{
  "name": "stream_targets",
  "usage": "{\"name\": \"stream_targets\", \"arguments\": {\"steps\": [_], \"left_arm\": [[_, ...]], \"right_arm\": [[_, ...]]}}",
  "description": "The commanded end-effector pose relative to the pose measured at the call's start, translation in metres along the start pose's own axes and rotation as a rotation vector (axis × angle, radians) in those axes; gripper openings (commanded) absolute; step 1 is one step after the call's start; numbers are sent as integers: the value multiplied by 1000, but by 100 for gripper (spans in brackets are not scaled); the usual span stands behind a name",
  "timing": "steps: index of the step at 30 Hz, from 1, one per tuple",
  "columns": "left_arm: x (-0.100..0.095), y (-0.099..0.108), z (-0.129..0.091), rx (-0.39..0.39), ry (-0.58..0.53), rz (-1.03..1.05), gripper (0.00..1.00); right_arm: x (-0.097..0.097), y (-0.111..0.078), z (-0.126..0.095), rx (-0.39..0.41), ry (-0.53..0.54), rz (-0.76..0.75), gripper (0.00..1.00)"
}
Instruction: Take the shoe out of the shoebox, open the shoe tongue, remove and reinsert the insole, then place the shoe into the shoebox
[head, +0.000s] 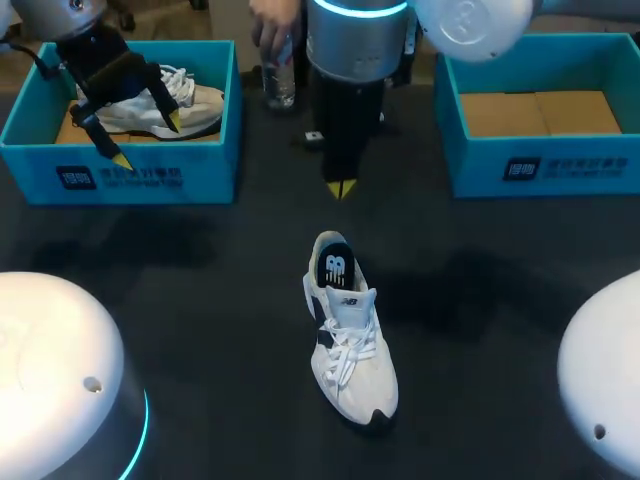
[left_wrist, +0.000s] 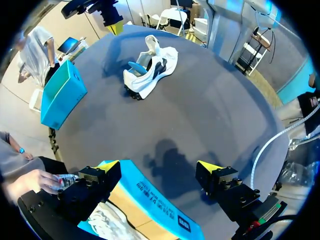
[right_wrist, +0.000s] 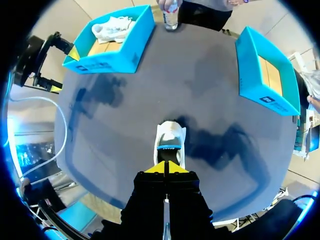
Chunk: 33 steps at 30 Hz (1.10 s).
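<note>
A white sneaker (head: 347, 335) with dark trim and a dark insole stands alone on the dark table, heel toward the back; it also shows as the sneaker (left_wrist: 150, 70) (right_wrist: 170, 140) in both wrist views. My right gripper (head: 340, 188) (right_wrist: 166, 168) hangs shut and empty just behind its heel. The left blue shoebox (head: 120, 175) (right_wrist: 112, 55) holds a second white shoe (head: 195, 105) (left_wrist: 107, 220). My left gripper (head: 148, 140) (left_wrist: 160, 170) is open over that box's front wall, holding nothing. The right blue shoebox (head: 540, 165) (right_wrist: 267, 95) shows only its cardboard floor.
A person's hand holds a clear bottle (head: 280, 75) (right_wrist: 171, 15) at the table's back edge, between the two boxes. Bare dark tabletop (head: 200, 290) lies on both sides of the sneaker.
</note>
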<state>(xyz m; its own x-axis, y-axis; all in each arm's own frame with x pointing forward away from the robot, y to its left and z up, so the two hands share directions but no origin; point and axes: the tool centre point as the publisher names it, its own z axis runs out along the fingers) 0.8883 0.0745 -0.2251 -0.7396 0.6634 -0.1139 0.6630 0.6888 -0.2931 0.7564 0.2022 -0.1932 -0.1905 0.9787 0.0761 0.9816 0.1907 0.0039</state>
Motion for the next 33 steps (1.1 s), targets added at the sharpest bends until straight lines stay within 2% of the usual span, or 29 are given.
{"name": "stream_targets", "arguments": {"steps": [1,3,4,8,16,29,33], "left_arm": [[0,0,-1,-2,3,1,100],[0,0,-1,-2,3,1,100],[0,0,-1,-2,3,1,100],[0,0,-1,-2,3,1,100],[0,0,-1,-2,3,1,100],[0,0,-1,-2,3,1,100],[0,0,-1,-2,3,1,100]], "right_arm": [[-2,0,0,-53,-19,-20,0],[2,-4,8,-65,-71,4,0],[4,-7,12,-79,-62,-8,0],[10,-15,32,-43,-89,17,0],[17,-37,51,-44,-56,75,0],[17,-37,51,-44,-56,75,0],[14,-39,75,-89,-37,63,0]]}}
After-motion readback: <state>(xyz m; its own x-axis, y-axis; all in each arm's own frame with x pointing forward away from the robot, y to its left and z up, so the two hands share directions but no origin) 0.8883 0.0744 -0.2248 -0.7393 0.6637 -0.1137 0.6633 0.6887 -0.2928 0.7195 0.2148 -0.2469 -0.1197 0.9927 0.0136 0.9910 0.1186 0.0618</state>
